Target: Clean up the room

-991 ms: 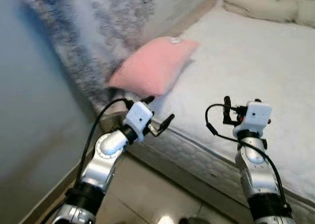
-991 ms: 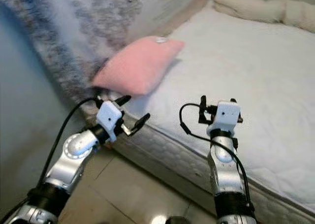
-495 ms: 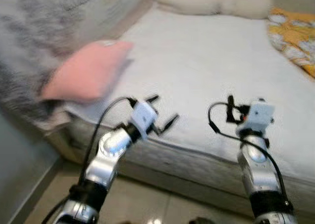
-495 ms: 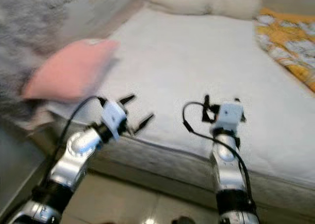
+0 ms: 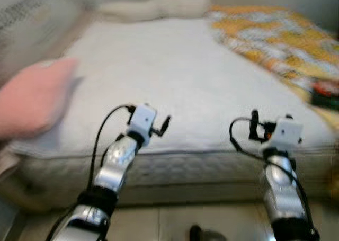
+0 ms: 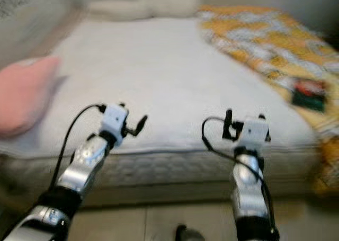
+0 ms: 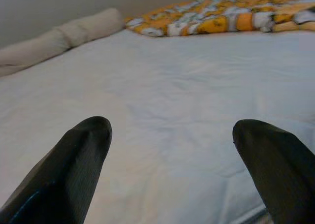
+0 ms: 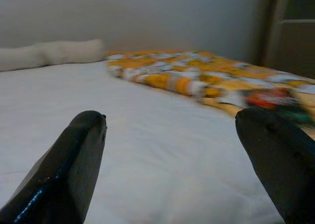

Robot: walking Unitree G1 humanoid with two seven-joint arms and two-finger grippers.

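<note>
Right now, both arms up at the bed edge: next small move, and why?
Probably hold the turn and let the view settle. Both eye views are blurred. The left gripper and right gripper are open with nothing between their fingers, above the white mattress. Likely targets are the yellow blanket, rumpled on the robot's right, and the pink pillow at the left edge.

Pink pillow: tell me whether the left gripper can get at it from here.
Probably yes. The pink pillow lies on the bed's near corner, left of the open left gripper, with bare sheet between them; it may need a sideways reach.
</note>
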